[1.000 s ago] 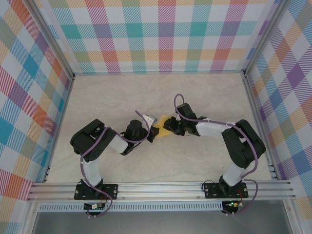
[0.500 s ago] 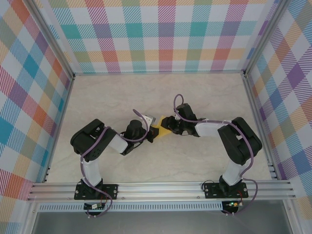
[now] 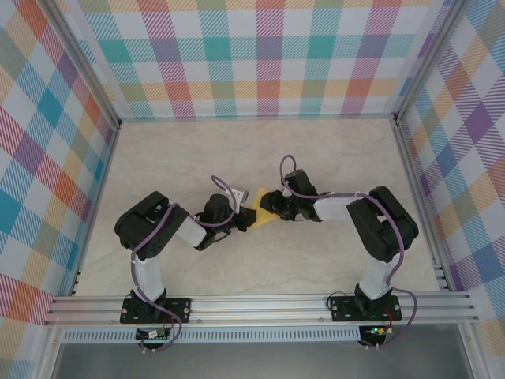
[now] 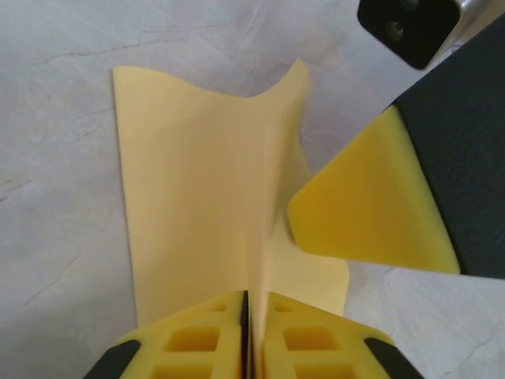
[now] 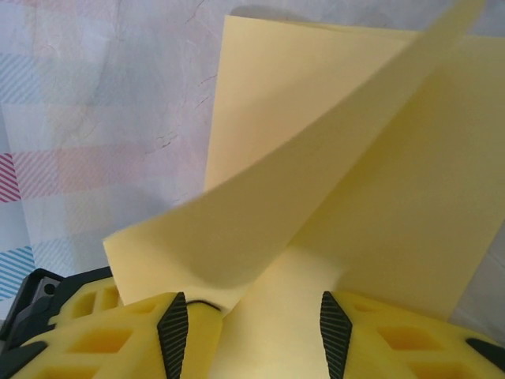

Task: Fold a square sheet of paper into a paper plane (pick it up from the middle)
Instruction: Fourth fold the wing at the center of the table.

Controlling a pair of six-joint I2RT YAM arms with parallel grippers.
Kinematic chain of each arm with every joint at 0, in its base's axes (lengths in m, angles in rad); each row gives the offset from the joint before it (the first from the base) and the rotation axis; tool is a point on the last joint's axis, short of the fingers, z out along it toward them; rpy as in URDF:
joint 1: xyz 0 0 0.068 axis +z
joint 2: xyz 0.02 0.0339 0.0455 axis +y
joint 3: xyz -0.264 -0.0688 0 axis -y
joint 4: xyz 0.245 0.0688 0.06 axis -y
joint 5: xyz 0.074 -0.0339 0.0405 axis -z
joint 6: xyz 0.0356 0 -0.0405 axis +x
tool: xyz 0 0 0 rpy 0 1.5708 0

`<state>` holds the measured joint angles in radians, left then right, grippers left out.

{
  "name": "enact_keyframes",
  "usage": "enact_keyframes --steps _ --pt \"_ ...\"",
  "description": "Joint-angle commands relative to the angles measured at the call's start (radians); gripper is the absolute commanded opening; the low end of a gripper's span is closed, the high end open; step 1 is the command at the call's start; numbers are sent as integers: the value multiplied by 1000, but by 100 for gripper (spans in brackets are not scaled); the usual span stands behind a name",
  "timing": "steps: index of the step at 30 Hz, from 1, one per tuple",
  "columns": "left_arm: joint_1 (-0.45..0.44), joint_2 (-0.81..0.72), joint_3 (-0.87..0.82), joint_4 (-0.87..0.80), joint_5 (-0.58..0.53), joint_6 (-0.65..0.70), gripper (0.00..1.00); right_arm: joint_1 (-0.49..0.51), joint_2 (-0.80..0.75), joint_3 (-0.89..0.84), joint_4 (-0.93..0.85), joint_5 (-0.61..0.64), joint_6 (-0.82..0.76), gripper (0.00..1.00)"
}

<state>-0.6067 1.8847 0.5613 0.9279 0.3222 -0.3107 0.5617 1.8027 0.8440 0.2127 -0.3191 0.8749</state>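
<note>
At the middle of the pale marbled table (image 3: 158,158), we see the left gripper (image 4: 245,304) with its yellow pads pinched together on a raised fold of the thin yellow square sheet of paper (image 4: 189,181). The right gripper (image 5: 252,320) stands about half open, with the sheet curling loosely between its fingers.

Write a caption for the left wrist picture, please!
Left gripper pinching a raised fold in the square sheet of paper on the table.
</note>
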Motion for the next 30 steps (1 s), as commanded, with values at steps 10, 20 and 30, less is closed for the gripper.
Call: enact_keyframes --steps 10,20,30 --pt "20 -163 52 -277 47 -5 24 -10 29 1 -12 14 -8 52" --pt "21 -145 78 -344 62 3 21 -9 34 6 -16 11 -9 52" --pt "21 -111 101 -361 76 -7 16 -11 33 9 -21 8 -4 52"
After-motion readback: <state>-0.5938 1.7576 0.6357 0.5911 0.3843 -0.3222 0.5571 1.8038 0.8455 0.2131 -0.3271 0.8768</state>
